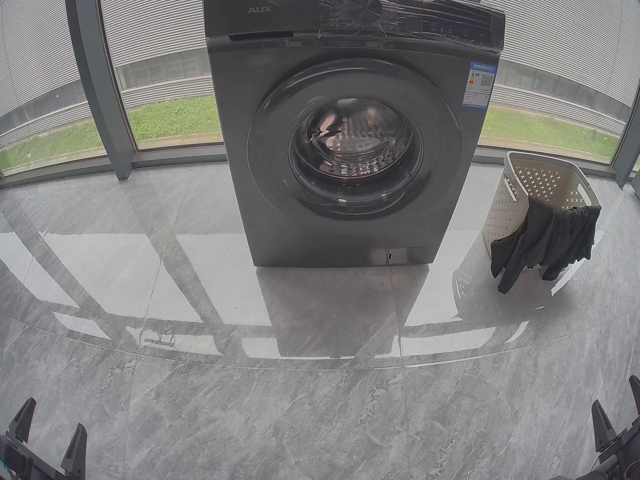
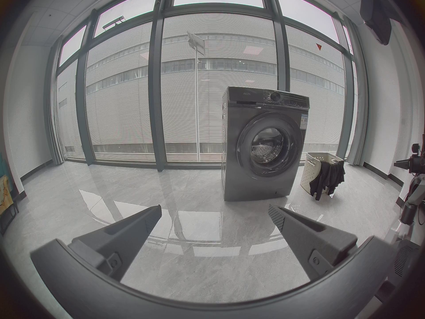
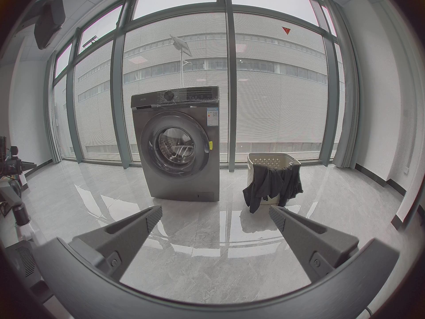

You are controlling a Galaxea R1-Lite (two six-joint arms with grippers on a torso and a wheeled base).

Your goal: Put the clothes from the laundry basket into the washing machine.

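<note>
Bright daylight through windows (image 1: 167, 55); glare on floor (image 1: 220, 281); fisheye-bent edges.

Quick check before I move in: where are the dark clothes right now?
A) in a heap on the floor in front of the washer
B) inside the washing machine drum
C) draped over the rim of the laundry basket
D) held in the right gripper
C: the dark clothes hang over the near rim of the laundry basket and down its outer wall; the basket stands beside the washing machine, on the robot's right.
</note>
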